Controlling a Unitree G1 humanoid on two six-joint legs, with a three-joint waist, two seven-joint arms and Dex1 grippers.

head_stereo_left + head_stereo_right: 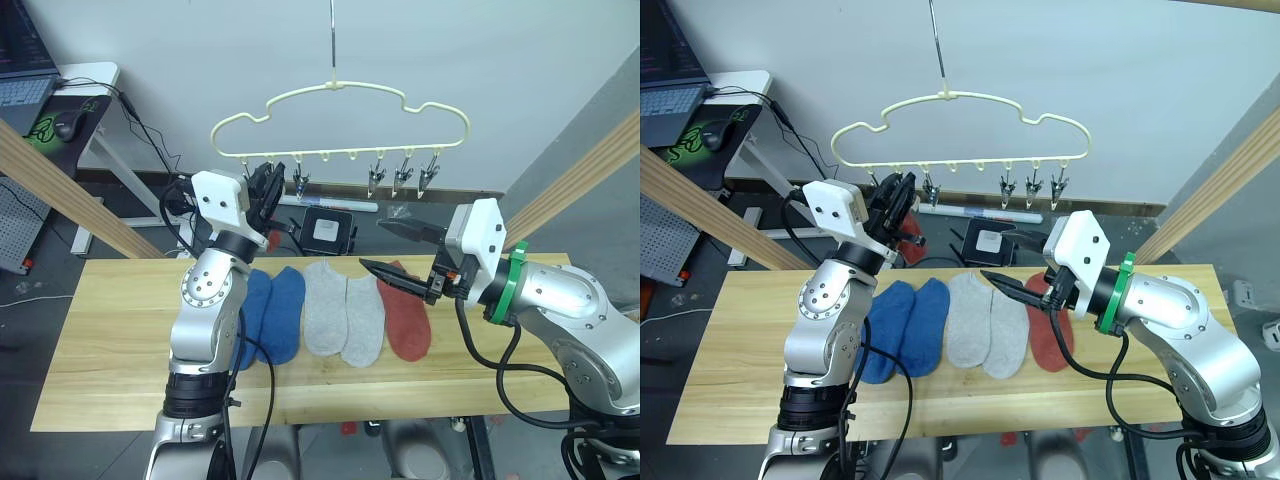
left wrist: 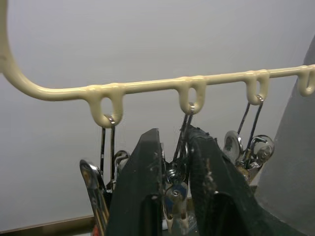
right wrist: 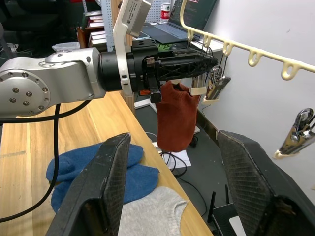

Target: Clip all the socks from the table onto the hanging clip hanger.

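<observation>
Up top, left gripper (image 1: 266, 187) clamped on a silver clip (image 2: 176, 189) at the left end of the clip hanger (image 1: 340, 98), one rust red sock (image 3: 176, 116) dangling from there. Right gripper (image 1: 395, 252) partly open, holding nothing, hovering over the other rust red sock (image 1: 407, 316). Five socks lined up mid-bench: two blue socks (image 1: 275, 313), two grey socks (image 1: 343, 316), then the red. Bench (image 1: 110, 340) bare out to both ends, plus a free strip along the near edge.
</observation>
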